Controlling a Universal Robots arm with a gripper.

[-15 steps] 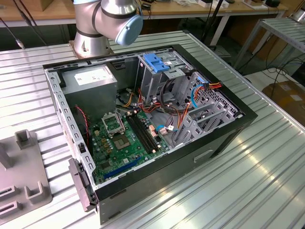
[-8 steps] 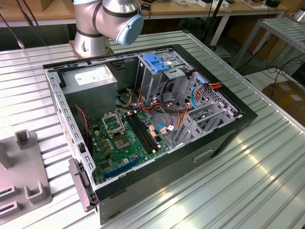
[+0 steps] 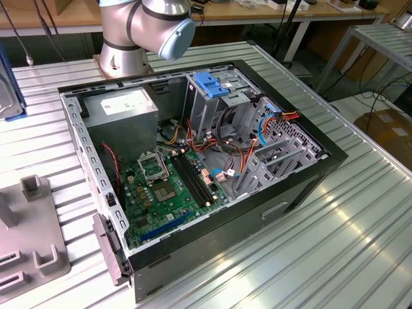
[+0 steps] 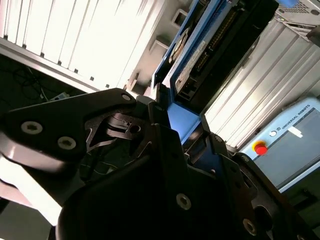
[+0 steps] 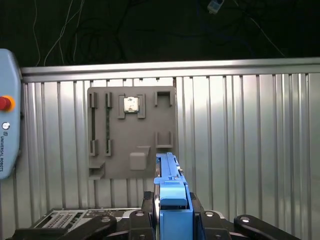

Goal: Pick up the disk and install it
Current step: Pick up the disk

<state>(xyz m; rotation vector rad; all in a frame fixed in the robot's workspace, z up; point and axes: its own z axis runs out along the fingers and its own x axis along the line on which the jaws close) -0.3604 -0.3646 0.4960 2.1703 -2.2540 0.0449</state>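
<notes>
The disk is seen edge-on in the first wrist view, its blue rail rising from between the black fingers. My gripper is shut on it, above the grey fixture plate. In the second wrist view the disk shows a black body, a connector row and blue rails, clamped in my gripper. At the exterior view's far left edge a dark flat piece with a blue edge, the disk, hangs above the table.
The open computer case lies on the ribbed metal table, with a green motherboard, a grey power-supply box and a metal drive cage with a blue latch. A teach pendant lies beside the fixture plate.
</notes>
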